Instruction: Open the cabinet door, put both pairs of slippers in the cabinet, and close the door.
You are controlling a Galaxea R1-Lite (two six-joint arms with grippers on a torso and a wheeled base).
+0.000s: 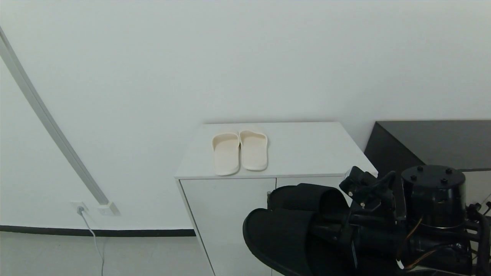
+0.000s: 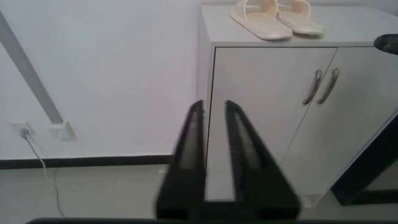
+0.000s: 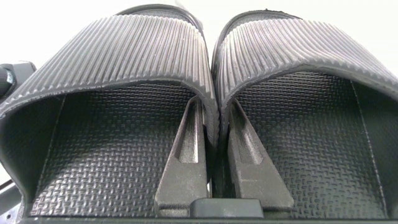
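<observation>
Right hand [image 3: 214, 107] first: it's clamped hard on the black slippers [image 3: 124, 93]. One wedge-shaped finger sits inside each shoe, and the two inner side walls are pinched together between them. Close up, the straps are broad arches of fine lengthwise ribbing. The footbeds are stamped with a small diamond tread, and the whole shoe is matte rubbery black. From the head view the pair [image 1: 285, 230] hangs in the air off that hand [image 1: 360, 214], side by side, low in front of the cabinet's right-hand door.

Over to the left hand [image 2: 214, 106]: it's narrow, two long dark fingers [image 2: 191, 146] running near parallel with a slim gap and nothing in it. It's held out facing the cabinet front and clear of it.

The cabinet [image 1: 307, 149] is a plain white box with smooth flat panels and crisp square edges. Both doors [image 2: 267, 106] are closed, with a pair of slim curved metal handles [image 2: 320, 87] side by side where the doors meet.

On its top lie the cream slippers [image 1: 239, 151], soft-looking moulded slides with rounded toes. They sit neatly together toward the left end, soles down.

Further out there's a bare white wall [image 1: 245, 57], with a grey trunking strip [image 1: 46, 115] running diagonally down to a socket [image 1: 79, 207]. A thin cable [image 1: 94, 239] trails from it to the pale floor. A dark-topped unit [image 1: 433, 142] stands just right of the cabinet.
</observation>
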